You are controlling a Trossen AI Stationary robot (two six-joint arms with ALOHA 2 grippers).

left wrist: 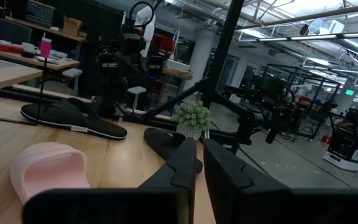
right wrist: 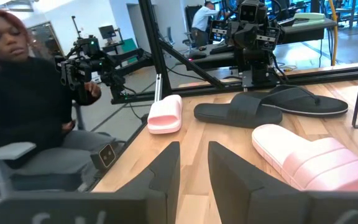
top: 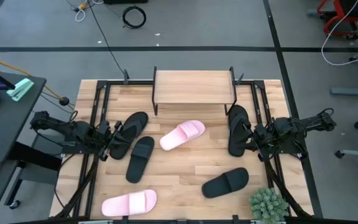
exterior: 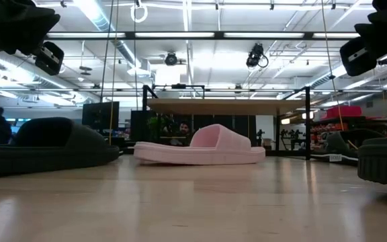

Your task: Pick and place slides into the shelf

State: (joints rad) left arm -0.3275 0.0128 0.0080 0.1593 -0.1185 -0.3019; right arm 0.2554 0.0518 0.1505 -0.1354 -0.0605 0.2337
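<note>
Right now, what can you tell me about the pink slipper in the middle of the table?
The pink slide is pale pink, soft and foamy-looking, with one wide strap and an open toe. It lies flat, sole down, on the wooden table, turned at a slant, just in front of the shelf. From table height its strap humps up like a little hill. Nothing touches it except the table: both grippers are off at the sides, and the nearest black slide lies apart from it.
</note>
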